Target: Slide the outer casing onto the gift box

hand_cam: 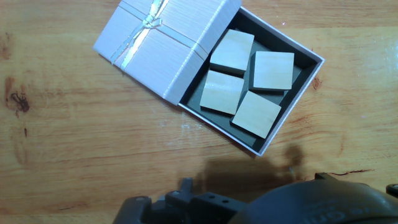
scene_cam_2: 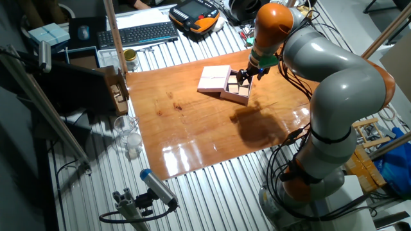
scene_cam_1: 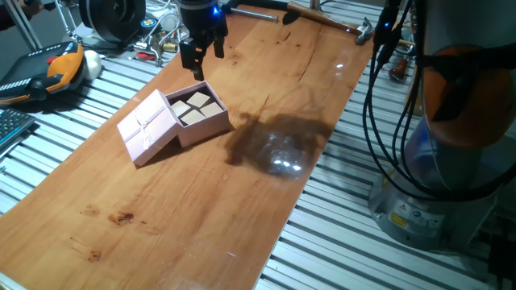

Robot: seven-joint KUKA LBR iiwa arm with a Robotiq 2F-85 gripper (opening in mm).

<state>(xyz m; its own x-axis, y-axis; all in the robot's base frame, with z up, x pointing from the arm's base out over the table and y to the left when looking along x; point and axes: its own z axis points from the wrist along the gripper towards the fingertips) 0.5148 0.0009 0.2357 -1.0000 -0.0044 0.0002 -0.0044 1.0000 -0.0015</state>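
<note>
- We see the outer casing (scene_cam_1: 147, 126) lying on the wooden table (scene_cam_1: 201, 217), its ribbon and bow facing up.
- The gift box (scene_cam_1: 199, 115) sits right against it, one edge tucked under the casing's rim, four tan blocks showing inside.
- Our gripper (scene_cam_1: 201, 58) hangs above the box's far side, touching nothing; the jaws hold nothing and stand wide apart.

I see the wooden tabletop (scene_cam_1: 201, 209) carrying the gift box (scene_cam_1: 199, 113), the outer casing (scene_cam_1: 147, 127) touching its nine-o'clock side.
</note>
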